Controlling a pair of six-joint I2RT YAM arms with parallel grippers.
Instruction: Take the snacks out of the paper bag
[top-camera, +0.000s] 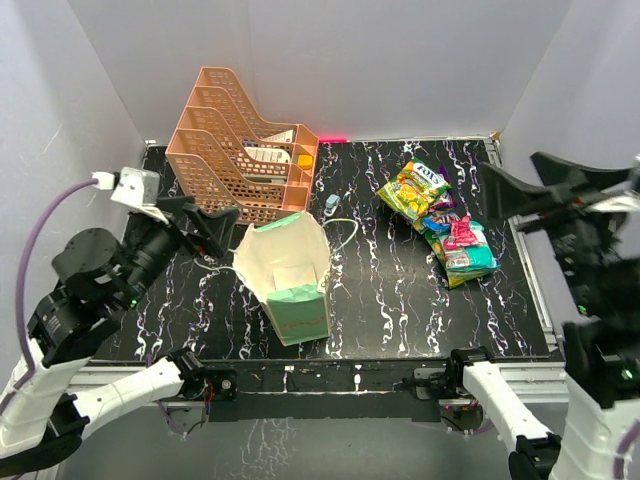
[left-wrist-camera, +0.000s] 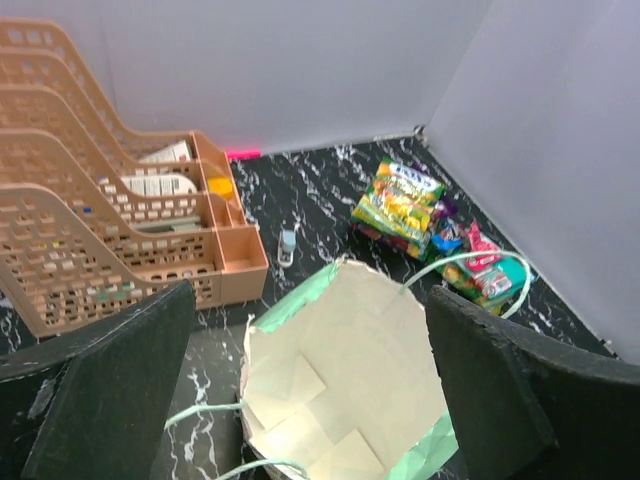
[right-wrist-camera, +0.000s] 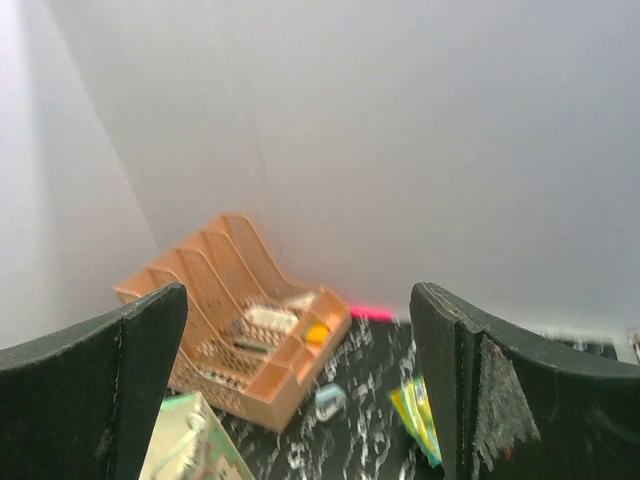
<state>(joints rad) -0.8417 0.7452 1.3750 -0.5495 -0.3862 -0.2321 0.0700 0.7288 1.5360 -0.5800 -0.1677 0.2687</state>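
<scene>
The mint-green paper bag (top-camera: 292, 280) stands open at the table's middle, its cream inside showing no packets in the left wrist view (left-wrist-camera: 345, 370). The snacks (top-camera: 440, 222) lie in a pile at the right: a yellow-green packet (top-camera: 413, 190), a purple one, a pink and teal one (top-camera: 462, 245). They also show in the left wrist view (left-wrist-camera: 425, 225). My left gripper (top-camera: 205, 228) is open and empty, just left of the bag's mouth. My right gripper (top-camera: 540, 185) is open and empty, raised at the right edge above the snacks.
An orange plastic lattice tray rack (top-camera: 240, 145) with papers and a small orange object stands at the back left. A small pale blue-white object (top-camera: 331, 204) lies between the rack and the snacks. Grey walls close in the table on three sides.
</scene>
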